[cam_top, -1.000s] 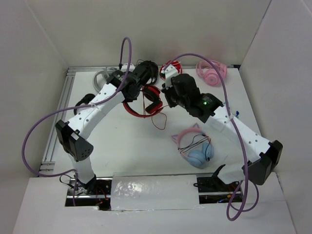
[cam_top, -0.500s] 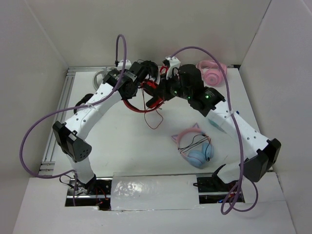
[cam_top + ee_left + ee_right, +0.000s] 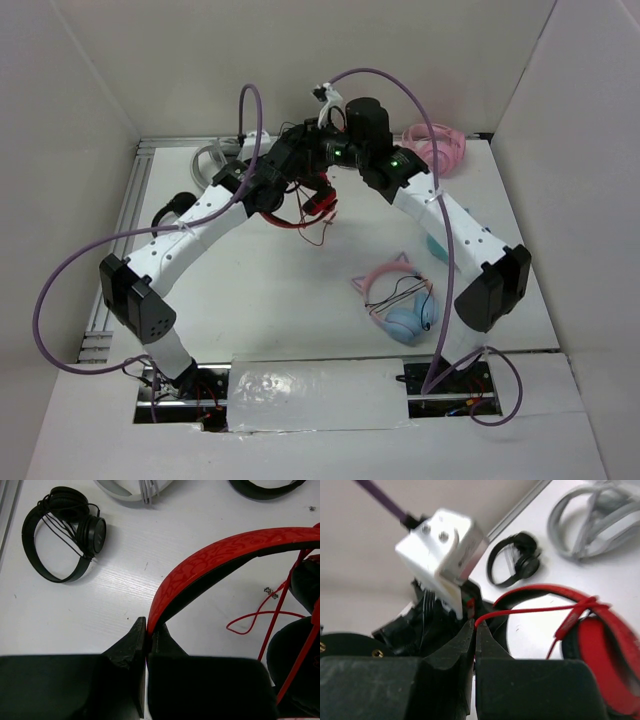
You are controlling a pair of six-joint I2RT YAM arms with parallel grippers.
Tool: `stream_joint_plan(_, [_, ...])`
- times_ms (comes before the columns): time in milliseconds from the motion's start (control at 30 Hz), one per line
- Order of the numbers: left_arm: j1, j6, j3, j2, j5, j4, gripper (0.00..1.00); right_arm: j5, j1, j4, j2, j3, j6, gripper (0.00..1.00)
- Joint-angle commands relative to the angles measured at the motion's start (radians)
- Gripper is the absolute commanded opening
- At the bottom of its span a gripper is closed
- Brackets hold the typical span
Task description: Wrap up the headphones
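Left gripper (image 3: 146,632): jaws clamped on the middle of the headband (image 3: 225,550) of the headphones (image 3: 320,203). The band is red on top with a raised swirl pattern and black underneath. It arcs up and to the right away from the fingertips. Dark earcup pads (image 3: 292,655) sit at the right edge of the left wrist view, with thin red cable strands running across them.

Right gripper (image 3: 474,630): jaws pinched tight on the thin red cable (image 3: 530,611). The cable leaves the fingertips to the right and reaches the red earcup (image 3: 600,650), which is close beside this gripper. The left arm's white wrist bracket (image 3: 442,550) is just above the right fingers.

From overhead, both grippers meet over the worktop (image 3: 280,300) near the middle of its far edge. The headphones hang between and below them, and a loop of cable trails down on the near side.

Around them:
- A black headphone pair (image 3: 65,532) wound with its own cord lies toward the left edge.
- A white-grey pair (image 3: 215,155) lies at the far left corner.
- A pink pair (image 3: 435,148) lies at the far right corner.
- A pink cat-ear pair with a blue earcup (image 3: 400,300) lies nearer the right arm, well apart from the red set.
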State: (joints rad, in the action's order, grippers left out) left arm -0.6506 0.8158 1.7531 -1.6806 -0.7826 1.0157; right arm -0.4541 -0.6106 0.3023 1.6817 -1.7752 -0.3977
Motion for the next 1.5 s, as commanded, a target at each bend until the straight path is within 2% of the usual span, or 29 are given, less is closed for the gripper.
stream_joint_plan(0, [0.011,0.043,0.028,0.047,-0.018,-0.068,0.0,-0.23,-0.011,-0.052,-0.002,-0.029,-0.016,0.0])
stream_joint_plan(133, [0.043,0.123,0.095,0.029,-0.043,0.012,0.0,-0.19,-0.018,-0.065,-0.13,0.175,0.022,0.0])
stream_joint_plan(233, [0.06,0.118,0.112,0.028,-0.066,0.012,0.0,-0.031,-0.032,-0.019,-0.204,0.302,0.062,0.0])
stream_joint_plan(300, [0.071,0.135,0.121,0.033,-0.073,0.023,0.0,0.02,-0.043,-0.005,-0.278,0.39,0.074,0.0])
stream_joint_plan(400, [0.088,0.164,0.108,0.058,-0.052,0.011,0.0,-0.02,-0.046,-0.086,-0.345,0.519,0.077,0.02])
stream_joint_plan(500, [0.092,0.097,0.048,0.111,-0.012,-0.124,0.0,-0.132,-0.058,-0.189,-0.359,0.608,0.114,0.02])
stream_joint_plan(667, [0.08,0.057,-0.007,0.2,0.054,-0.265,0.0,-0.215,-0.107,-0.255,-0.291,0.603,0.255,0.03])
stream_joint_plan(767, [0.062,0.045,0.011,0.208,0.042,-0.278,0.0,-0.259,-0.135,-0.276,-0.229,0.566,0.334,0.02])
stream_joint_plan(833, [0.048,0.049,0.031,0.196,0.026,-0.263,0.0,-0.29,-0.156,-0.366,-0.223,0.6,0.368,0.02])
stream_joint_plan(967, [0.046,0.078,0.1,0.167,0.023,-0.213,0.0,-0.32,-0.187,-0.391,-0.226,0.625,0.477,0.03])
stream_joint_plan(1067, [0.046,0.077,0.135,0.156,0.043,-0.213,0.0,-0.356,-0.218,-0.387,-0.203,0.626,0.557,0.08])
stream_joint_plan(1133, [0.046,0.057,0.146,0.154,0.045,-0.244,0.0,-0.377,-0.235,-0.378,-0.192,0.625,0.615,0.18])
stream_joint_plan(1300, [0.043,0.049,0.183,0.148,0.022,-0.244,0.0,-0.435,-0.247,-0.316,-0.162,0.582,0.678,0.25])
stream_joint_plan(1467, [0.042,0.006,0.166,0.179,0.02,-0.305,0.0,-0.445,-0.248,-0.313,-0.166,0.594,0.7,0.24])
